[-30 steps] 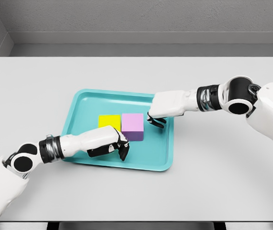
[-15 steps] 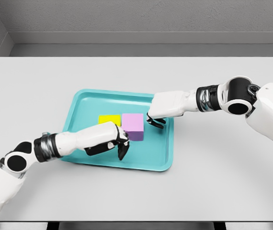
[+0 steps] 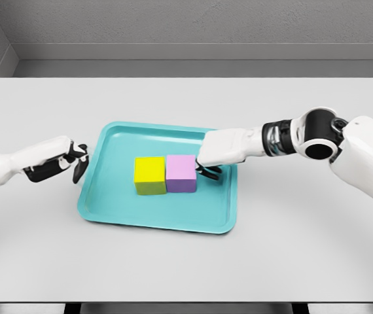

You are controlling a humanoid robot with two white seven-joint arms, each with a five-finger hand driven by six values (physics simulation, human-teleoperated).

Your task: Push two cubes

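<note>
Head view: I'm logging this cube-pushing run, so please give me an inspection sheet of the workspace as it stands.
Surface: grey table holding a teal tray.
Job's things: yellow cube and pink cube side by side in the tray, faces touching.
Clutter: nothing seen.
Hands: left hand outside the tray's left rim, fingers curled, holding nothing; right hand at the pink cube's right side, finger state unclear.
Cables: nothing seen.
Surroundings: grey walls behind the table.

Head view: looks steeply down from above the desk's near edge (only one view).
Facing: the back wall beyond the desk.
</note>
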